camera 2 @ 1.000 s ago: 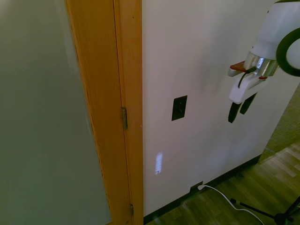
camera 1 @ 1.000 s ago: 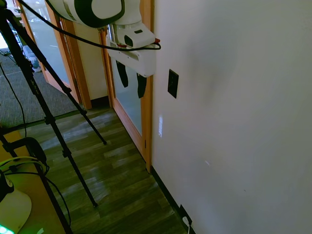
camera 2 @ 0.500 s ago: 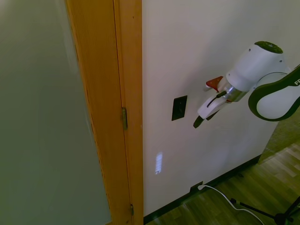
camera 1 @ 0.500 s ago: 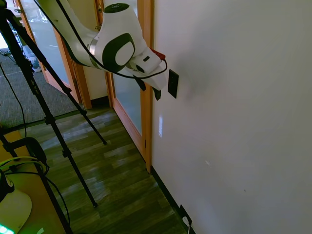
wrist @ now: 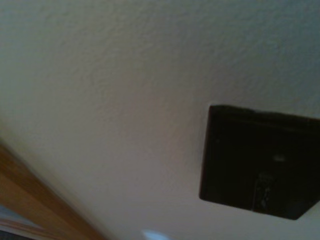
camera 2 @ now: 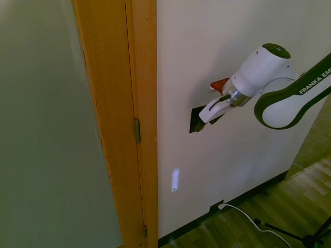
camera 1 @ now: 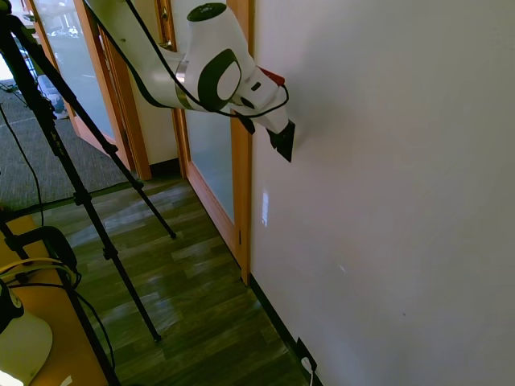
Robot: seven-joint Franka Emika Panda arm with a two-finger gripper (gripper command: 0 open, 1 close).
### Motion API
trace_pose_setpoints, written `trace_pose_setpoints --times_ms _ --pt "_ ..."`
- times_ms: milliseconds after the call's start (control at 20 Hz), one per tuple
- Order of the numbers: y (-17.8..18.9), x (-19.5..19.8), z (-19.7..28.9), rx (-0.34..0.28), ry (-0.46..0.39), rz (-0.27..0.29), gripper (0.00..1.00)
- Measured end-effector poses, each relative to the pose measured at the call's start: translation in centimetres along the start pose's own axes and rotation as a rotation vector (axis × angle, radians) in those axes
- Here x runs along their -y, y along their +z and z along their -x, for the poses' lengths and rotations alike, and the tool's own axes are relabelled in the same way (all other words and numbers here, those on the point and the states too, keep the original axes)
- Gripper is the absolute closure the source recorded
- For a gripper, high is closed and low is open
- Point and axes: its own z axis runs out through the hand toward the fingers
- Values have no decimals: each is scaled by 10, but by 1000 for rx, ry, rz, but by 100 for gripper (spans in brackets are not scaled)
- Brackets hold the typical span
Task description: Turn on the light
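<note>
Where visible, gripper (camera 2: 203, 119) apparently touches switch (camera 2: 196, 123) (black).

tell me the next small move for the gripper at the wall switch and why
Probably a short push in toward the wall, then a nudge along the plate to flip the toggle. The gripper is already at the black switch plate, overlapping it in both exterior views, and the plate fills much of the wrist view. Contact isn't clearly visible, so ease in slowly.

White arm (camera 2: 289, 98) sloping down from above, gripper (camera 2: 207, 118) angled downward
</note>
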Motion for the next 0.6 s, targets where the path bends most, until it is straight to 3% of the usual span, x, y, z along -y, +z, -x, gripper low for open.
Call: trace_pose_setpoints --times_ms 600 --pt "23 -3 -15 -12 39 -40 100"
